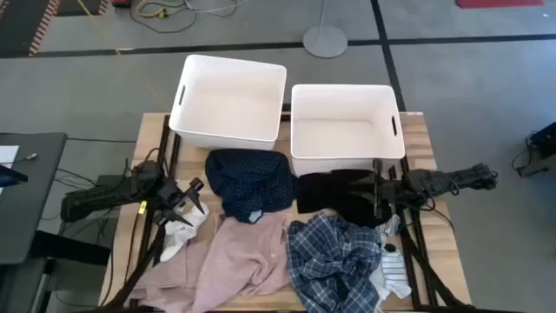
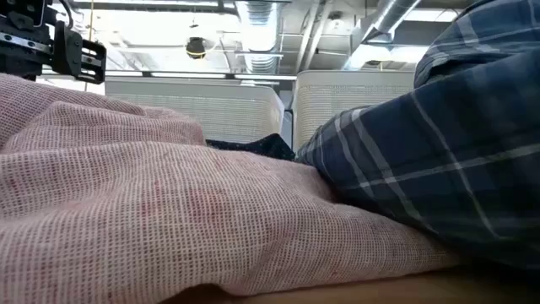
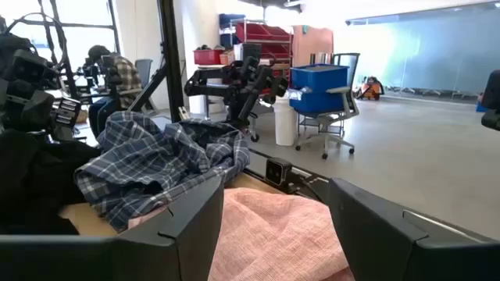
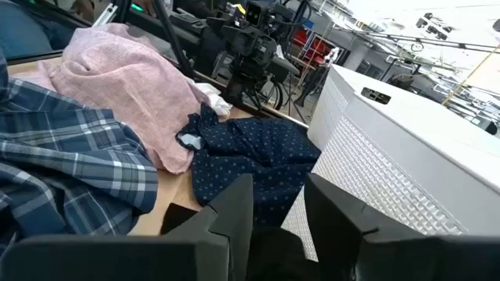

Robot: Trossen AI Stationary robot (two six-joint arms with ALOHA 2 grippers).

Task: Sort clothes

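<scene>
The clothes lie in a heap on the table's near half. The pink shirt (image 1: 234, 261) is at the near left, the blue-white plaid shirt (image 1: 334, 261) to its right, and the navy dotted top (image 1: 250, 181) is in front of the left bin. The black garment (image 1: 334, 196) is in front of the right bin. A white sock (image 1: 178, 233) lies at the left and striped socks (image 1: 395, 271) at the near right. My left gripper (image 1: 195, 198) is open above the white sock, raised clear (image 2: 80, 51). My right gripper (image 1: 375, 193) is open over the black garment's right part (image 4: 269, 250). My right gripper's fingers (image 4: 234, 211) come level from the table's right side and stand raised over the black garment. The dark cloth shows between them at their base. I cannot tell whether they touch it.
Two white plastic bins stand side by side at the table's far edge, the left bin (image 1: 228, 100) and the right bin (image 1: 345, 122). Both show bare white floors. The right bin's ribbed wall (image 4: 391, 164) is close beside my right gripper. Bare wood (image 1: 130, 252) shows at the table's left.
</scene>
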